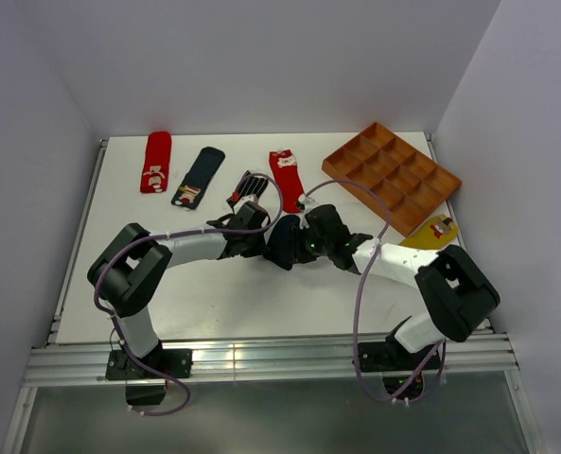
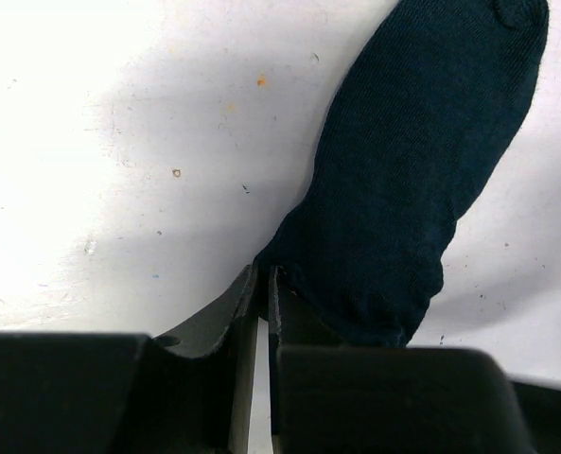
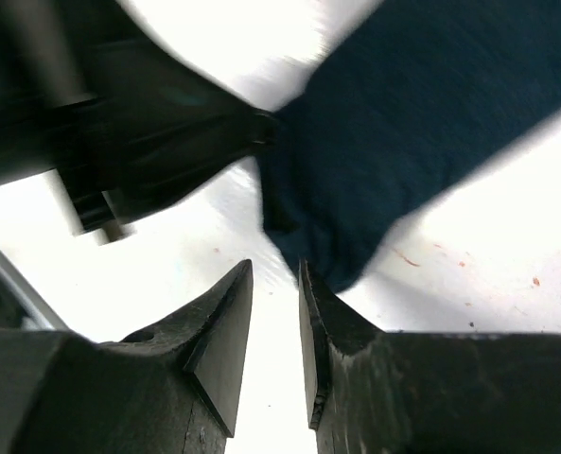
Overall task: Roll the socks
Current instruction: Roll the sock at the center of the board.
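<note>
**Navy sock mid-table: left arm has a corner, right arm empty**

Top view only:
- The plain navy sock lies mid-table, between the two grippers. Both arms are folded in toward it.
- Four socks sit along the far edge, the rightmost close to the plain navy one. Left to right: red sock with white marks, navy sock with a patch, black-and-white striped sock, second red sock.
- The mustard yellow sock is on the right, just beside the orange compartment tray and partly behind the right arm.

Left wrist only:
- The left gripper has its jaws nearly together, with just a thin slit between them.
- The navy sock's end sits right at the fingertips and runs up and to the right from there. It is flat, not rolled.
- It looks pinched at the corner, but the fingers hide the cloth between the pads, so that's probable, not certain.

Right wrist only:
- The right gripper has its jaws partly apart, with a narrow gap and nothing between them.
- The sock's end lies just beyond the fingertips, slightly right of the gap.
- This view is blurred. The left gripper shows at upper left, its tip meeting the sock's edge, which fits the pinch.
</note>
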`<state>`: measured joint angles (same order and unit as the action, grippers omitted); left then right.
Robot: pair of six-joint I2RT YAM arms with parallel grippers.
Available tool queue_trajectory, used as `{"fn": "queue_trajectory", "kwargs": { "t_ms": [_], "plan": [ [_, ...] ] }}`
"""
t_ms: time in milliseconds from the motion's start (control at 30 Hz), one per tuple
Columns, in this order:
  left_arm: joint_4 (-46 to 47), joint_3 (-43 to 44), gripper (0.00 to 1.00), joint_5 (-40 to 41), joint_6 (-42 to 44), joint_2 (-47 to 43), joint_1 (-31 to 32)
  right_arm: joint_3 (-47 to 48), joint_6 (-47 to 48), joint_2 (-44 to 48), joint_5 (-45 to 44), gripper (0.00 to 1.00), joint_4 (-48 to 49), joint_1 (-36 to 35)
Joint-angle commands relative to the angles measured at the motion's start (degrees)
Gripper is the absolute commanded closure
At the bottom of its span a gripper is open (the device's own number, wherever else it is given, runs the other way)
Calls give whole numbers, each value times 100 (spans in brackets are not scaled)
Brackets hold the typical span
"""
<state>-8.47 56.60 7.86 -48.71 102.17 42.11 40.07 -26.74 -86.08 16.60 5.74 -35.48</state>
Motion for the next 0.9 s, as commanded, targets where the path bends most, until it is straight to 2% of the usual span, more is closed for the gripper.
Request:
{"fn": "queue_trajectory", "kwargs": {
  "t_ms": [0,133,300,867],
  "plan": [
    [-981,-263,88,120,274,225,70,71,748,390,-876,66,-152,-423],
    [-1025,-255,88,155,318,216,69,193,1056,251,-1536,64,-214,-836],
    [-999,-263,88,163,336,207,61,290,1224,-57,-1773,63,-20,-1109],
    [-972,-272,88,146,371,216,69,580,1514,-532,-1766,60,103,-1215]
  ]
}}
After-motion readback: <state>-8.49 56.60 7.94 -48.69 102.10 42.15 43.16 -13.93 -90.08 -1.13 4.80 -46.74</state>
